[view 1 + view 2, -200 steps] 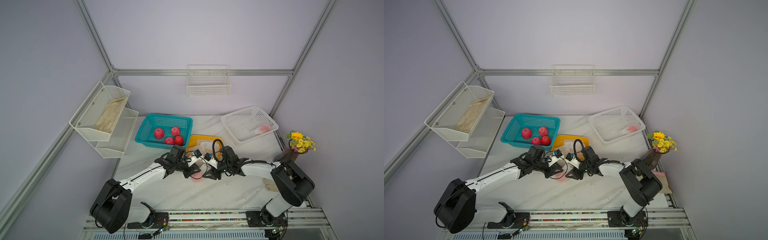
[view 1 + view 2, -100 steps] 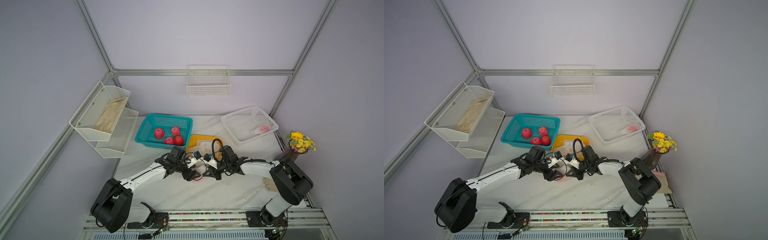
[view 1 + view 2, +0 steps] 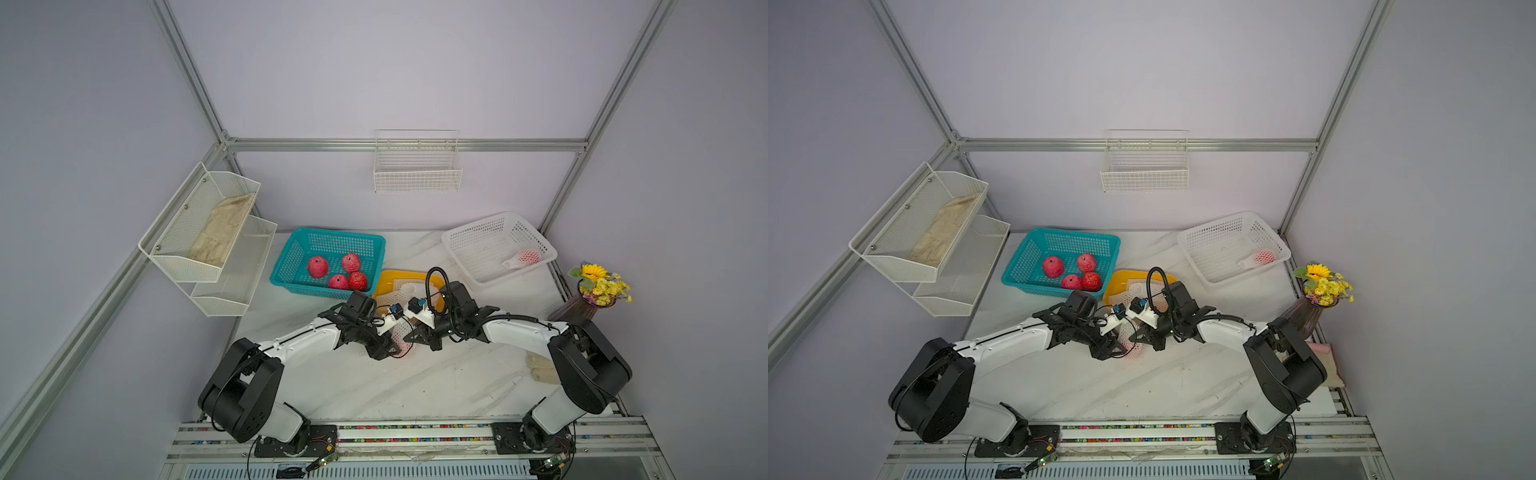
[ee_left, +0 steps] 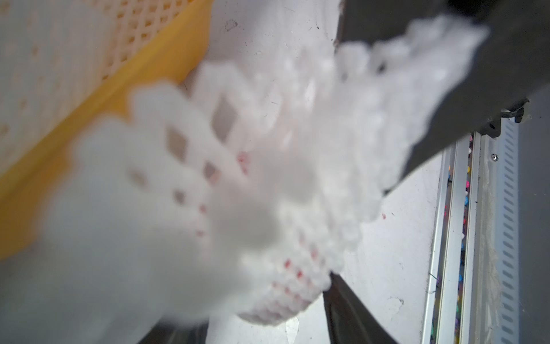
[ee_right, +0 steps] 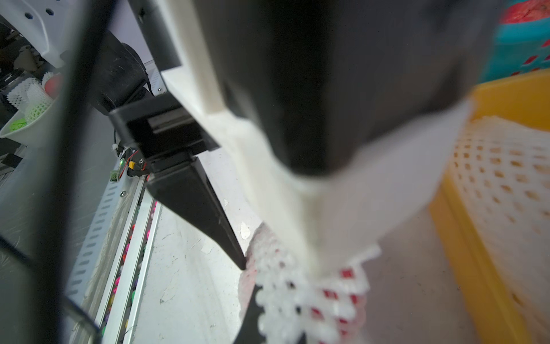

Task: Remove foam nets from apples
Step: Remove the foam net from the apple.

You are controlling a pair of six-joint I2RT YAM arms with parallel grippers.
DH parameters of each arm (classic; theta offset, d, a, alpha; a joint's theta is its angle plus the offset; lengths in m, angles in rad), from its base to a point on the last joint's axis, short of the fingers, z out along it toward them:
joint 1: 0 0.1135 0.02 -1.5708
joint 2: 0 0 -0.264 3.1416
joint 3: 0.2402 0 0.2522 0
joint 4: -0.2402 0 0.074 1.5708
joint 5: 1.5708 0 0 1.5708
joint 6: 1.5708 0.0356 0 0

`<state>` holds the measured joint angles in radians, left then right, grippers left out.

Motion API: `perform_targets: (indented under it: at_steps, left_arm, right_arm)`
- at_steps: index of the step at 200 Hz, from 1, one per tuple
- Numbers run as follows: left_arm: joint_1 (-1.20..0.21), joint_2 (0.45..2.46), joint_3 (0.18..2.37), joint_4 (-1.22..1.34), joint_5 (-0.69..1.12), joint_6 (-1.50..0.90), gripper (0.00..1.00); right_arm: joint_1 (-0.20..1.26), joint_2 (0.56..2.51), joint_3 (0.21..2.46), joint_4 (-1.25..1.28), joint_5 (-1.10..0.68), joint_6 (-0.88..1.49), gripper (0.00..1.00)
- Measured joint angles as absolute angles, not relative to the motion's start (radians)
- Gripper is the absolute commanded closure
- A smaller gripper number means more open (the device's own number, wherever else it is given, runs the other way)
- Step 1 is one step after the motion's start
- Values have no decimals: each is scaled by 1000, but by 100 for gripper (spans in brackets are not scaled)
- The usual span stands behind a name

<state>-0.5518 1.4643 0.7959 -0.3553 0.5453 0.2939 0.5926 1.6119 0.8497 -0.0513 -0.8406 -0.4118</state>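
In the middle of the tabletop [image 3: 415, 386], just in front of the yellow tray [image 3: 384, 276], both arms meet over one wrapped apple [image 3: 404, 352]. Within the last second the right claw [image 3: 409, 338] has closed fully and now pinches the loose end of the net [image 3: 400, 332], which the right wrist view shows bunched into a tight white cone under it. Over the same second the left claw [image 3: 388, 351] has widened and then narrowed part of the way. Its black fingers [image 5: 208, 208] stand apart on either side of the wrapped fruit, and I cannot tell whether they press on it. The roles look settled: the right claw is set to pull the sleeve while the left braces the fruit. The net is not off yet, since red shows through its holes in both wrist views. Four bare apples [image 3: 318, 266] lie in the teal basket [image 3: 338, 232], and empty nets [image 3: 405, 286] lie in the tray. One more wrapped fruit [image 3: 528, 257] waits in the white basket [image 3: 498, 216], so this looks like the fifth of six.
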Motion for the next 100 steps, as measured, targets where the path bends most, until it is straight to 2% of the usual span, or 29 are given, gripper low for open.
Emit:
perform_targets:
  at_steps: [14, 36, 85, 100]
  left_arm:
    - [-552, 1464, 796, -350, 548, 289, 47]
    - [-552, 1464, 796, -336, 550, 280, 57]
    - [-551, 1464, 796, -302, 547, 261, 58]
    - [-551, 1464, 796, -297, 544, 249, 62]
  right_arm:
    - [592, 1608, 857, -65, -838, -419, 94]
    - [591, 1604, 867, -83, -829, -432, 94]
    - [589, 1599, 892, -118, -818, -450, 93]
    - [589, 1599, 894, -124, -809, -452, 93]
